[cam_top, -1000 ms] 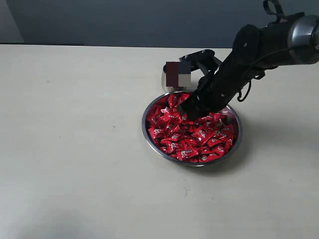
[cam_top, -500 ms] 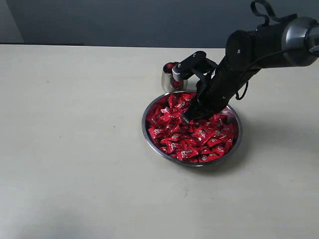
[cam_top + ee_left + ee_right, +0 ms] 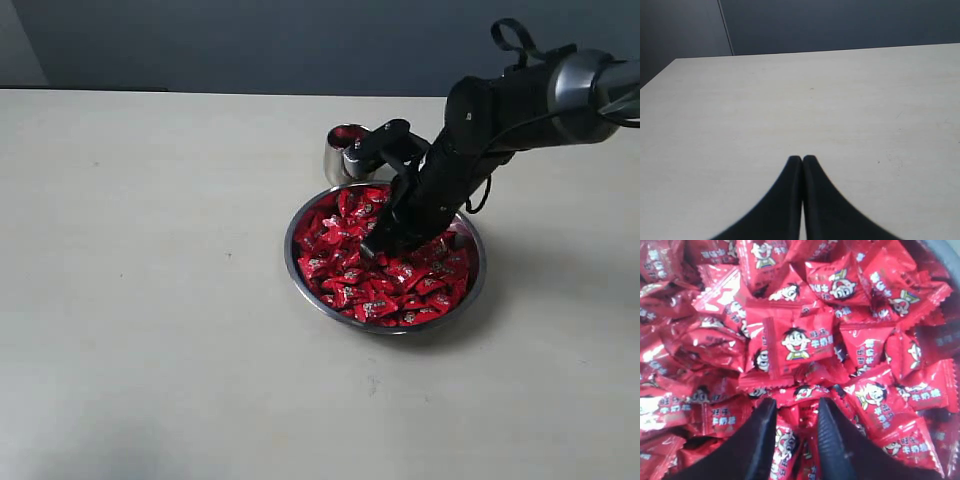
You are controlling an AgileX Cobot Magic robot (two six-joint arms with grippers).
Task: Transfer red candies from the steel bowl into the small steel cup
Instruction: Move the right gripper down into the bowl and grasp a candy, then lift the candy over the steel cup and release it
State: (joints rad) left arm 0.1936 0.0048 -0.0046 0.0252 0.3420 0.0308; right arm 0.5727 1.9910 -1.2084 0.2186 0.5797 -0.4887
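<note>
- Exterior view: since a second ago my right gripper (image 3: 376,246) has sunk from the upper edge of the pile toward its middle, and the arm now leans in more steeply from the upper right of the frame.
- The steel bowl (image 3: 300,215) sits right of centre, heaped with the red candies (image 3: 405,280). The small steel cup (image 3: 336,156) stands just beside the bowl's upper-left rim, with something red showing inside it.
- From here my own wrist covers the fingertips, so I cannot tell the jaw gap, nor how full the cup is.
- Left wrist view: my left gripper (image 3: 801,160) hangs over the bare table (image 3: 815,100) with its tips pressed together, holding nothing. The bowl and cup are out of sight.
- Right wrist view: my right gripper (image 3: 795,407) is down on the red candies (image 3: 800,342), its two dark fingers (image 3: 760,440) standing a little apart with red wrapper showing in the gap.
- I judge this to be the grasp. To do it well I should close slowly on the one wrapper between the tips and lift straight up, so that its neighbours slide off.
- Whether that wrapper is pinched yet I cannot tell. The tips are in plain view on top of the foil, and the bowl shows only as a grey sliver at one corner.
</note>
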